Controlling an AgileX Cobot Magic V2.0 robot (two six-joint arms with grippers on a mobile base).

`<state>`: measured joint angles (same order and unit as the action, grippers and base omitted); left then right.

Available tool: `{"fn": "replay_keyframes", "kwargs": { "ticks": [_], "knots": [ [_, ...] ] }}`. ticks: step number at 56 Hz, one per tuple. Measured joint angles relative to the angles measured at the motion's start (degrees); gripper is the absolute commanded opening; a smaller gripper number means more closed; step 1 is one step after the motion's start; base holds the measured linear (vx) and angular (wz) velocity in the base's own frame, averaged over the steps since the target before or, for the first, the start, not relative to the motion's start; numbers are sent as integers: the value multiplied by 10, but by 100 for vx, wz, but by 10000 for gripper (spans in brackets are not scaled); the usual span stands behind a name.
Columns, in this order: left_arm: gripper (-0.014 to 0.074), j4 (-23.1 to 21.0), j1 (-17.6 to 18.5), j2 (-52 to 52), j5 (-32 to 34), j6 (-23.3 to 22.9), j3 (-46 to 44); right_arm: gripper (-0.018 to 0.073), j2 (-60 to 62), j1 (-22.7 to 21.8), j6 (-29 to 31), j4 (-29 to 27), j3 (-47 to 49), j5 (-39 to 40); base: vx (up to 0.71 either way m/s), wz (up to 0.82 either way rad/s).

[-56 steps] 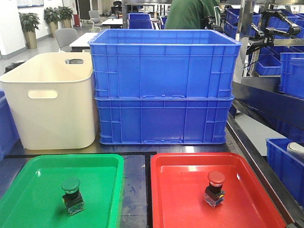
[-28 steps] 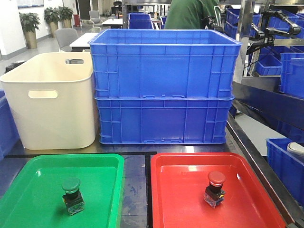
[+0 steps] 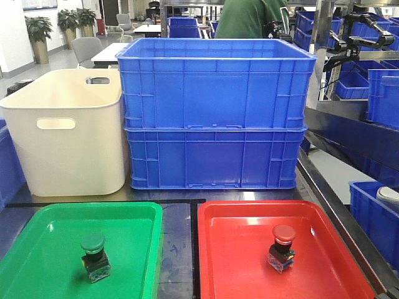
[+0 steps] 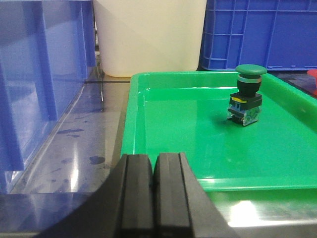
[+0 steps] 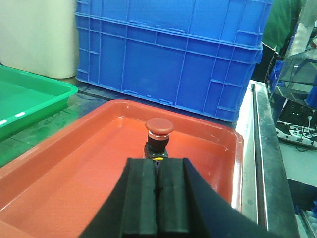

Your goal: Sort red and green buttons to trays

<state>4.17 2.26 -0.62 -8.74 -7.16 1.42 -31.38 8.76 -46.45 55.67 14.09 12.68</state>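
Nothing has shifted over the last second, so the sort looks finished. Nearest, the left gripper (image 4: 153,191) and right gripper (image 5: 157,198) each show 2 black matte pads pressed together on nothing. Beyond them, the green-capped mushroom push button (image 3: 93,257) stands upright in the glossy green plastic tray (image 3: 37,233) at left, the red-capped one (image 3: 282,248) in the glossy red plastic tray (image 3: 230,218) at right. Farther back: a smooth cream tub (image 3: 68,134) and 2 stacked ribbed blue crates (image 3: 212,112).
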Motion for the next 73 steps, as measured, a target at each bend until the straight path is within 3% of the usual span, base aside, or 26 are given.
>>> {"fn": "replay_keyframes", "kwargs": {
  "ticks": [15,19,25,29,35,44,52,60,73],
  "knots": [
    [-6,0,0,0,0,0,0,-8,0,0,23,14,0,-10,0,0],
    [-6,0,0,0,0,0,0,-8,-1,0,36,-16,0,-17,0,0],
    [-6,0,0,0,0,0,0,-8,-12,0,106,-183,0,-46,0,0],
    [-6,0,0,0,0,0,0,-8,-11,0,198,-322,-7,-72,0,0],
    [-6,0,0,0,0,0,0,-8,35,0,306,-416,-51,-82,0,0],
    [-6,0,0,0,0,0,0,-8,193,0,364,-477,-144,-100,0,0],
    [-6,0,0,0,-1,0,0,-8,305,0,417,-530,-158,-161,0,0],
    [-6,0,0,0,-2,0,0,-8,320,0,465,-544,-158,-176,0,0],
    [-6,0,0,0,-2,0,0,-8,320,0,474,-548,-158,-178,0,0]
  ]
}}
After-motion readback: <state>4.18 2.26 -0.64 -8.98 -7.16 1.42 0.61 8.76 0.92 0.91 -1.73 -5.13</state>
